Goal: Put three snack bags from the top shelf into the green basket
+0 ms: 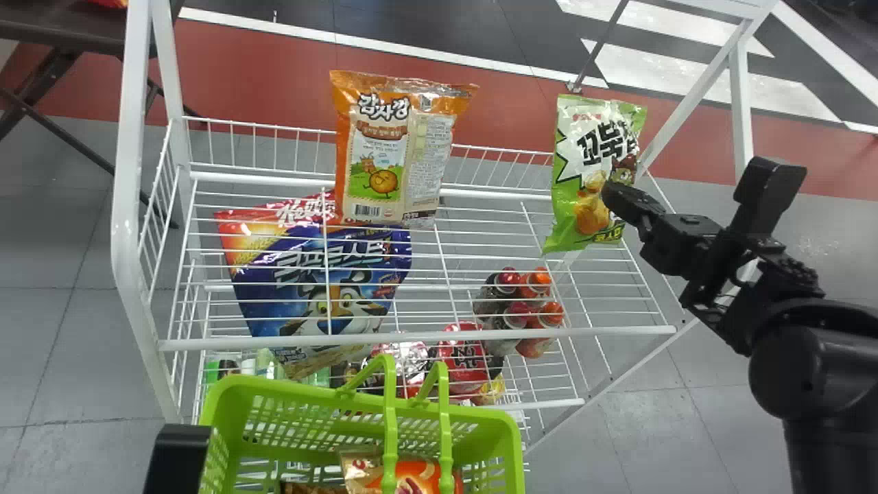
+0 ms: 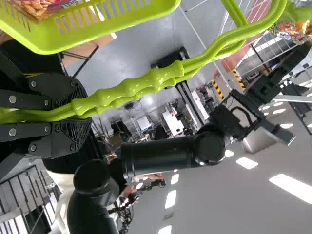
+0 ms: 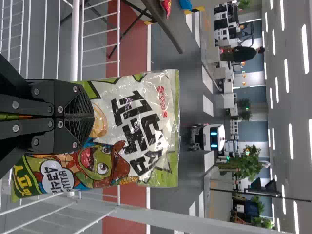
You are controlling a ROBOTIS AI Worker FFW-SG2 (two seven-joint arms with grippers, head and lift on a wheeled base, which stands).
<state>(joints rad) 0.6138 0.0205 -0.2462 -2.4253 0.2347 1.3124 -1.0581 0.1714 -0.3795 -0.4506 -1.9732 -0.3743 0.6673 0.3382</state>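
The right pincer (image 3: 91,117), closed, seemingly grips the side of the green-and-white plastic snack bag (image 1: 593,171) above the white wire top shelf (image 1: 418,340); light, slippery and crushable, it wants gentle pressure. The left pincer (image 2: 83,113) clamps the green plastic basket handles (image 2: 131,92).

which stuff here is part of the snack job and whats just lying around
Job:
- green snack bag, in right pincer
- orange snack bag, top shelf
- bagged snacks in basket
- green basket, handles in left pincer

Lying about:
- blue-and-red bag, below
- bottles
- dark table
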